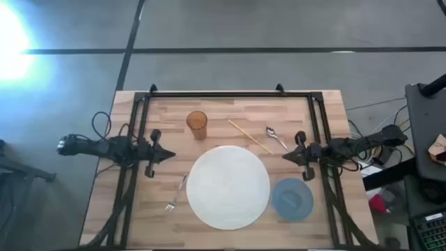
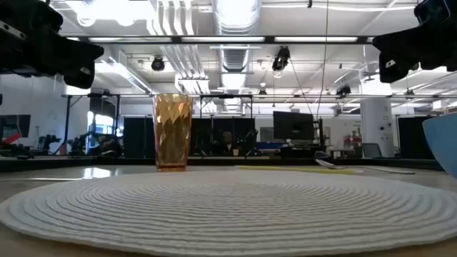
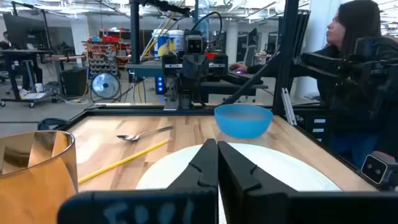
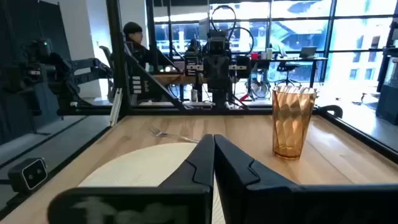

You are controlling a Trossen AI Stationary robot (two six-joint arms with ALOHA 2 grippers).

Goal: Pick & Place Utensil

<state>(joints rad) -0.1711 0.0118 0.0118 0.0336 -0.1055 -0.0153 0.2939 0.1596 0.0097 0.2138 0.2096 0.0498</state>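
Closest to the low lens: woven round mat [image 2: 228, 207], filling the foreground, with amber cup [image 2: 173, 132] upright behind it and the edge of a blue bowl [image 2: 444, 143] at the side.

Left gripper [image 1: 167, 156] parked at the left edge of the table [image 1: 230, 111], fingers pressed together, holding nothing, pointing toward the mat [image 1: 228, 187]. Just ahead of its tip: the mat's rim. Ahead and to one side, near the table's front: fork [image 1: 176, 193], lying flat on bare wood beside the mat, apart from the fingers. Ahead and to the other side: cup [image 1: 197, 125], standing clear of the mat.

Right gripper [image 1: 288, 156] parked at the right edge, facing the left one across the mat, fingers likewise closed flat on each other, empty. Nearest to it: spoon [image 1: 275, 137], lying on the wood just off its tip toward the table's back, not touching. Beyond the spoon: yellow stick [image 1: 249, 136], slanted, one end close to the mat's rim. On the gripper's other side, toward the front: bowl [image 1: 292, 199], just beside the mat.

From the left wrist: closed fingertips [image 3: 211, 163] over the mat, spoon [image 3: 144, 134] and stick [image 3: 121, 161] ahead, bowl [image 3: 243, 119] farther off, cup [image 3: 37, 171] close by; person [image 3: 348, 43] seated beyond the table.

From the right wrist: closed fingertips [image 4: 208, 158], fork [image 4: 171, 134] across the mat, cup [image 4: 293, 121] upright to one side.
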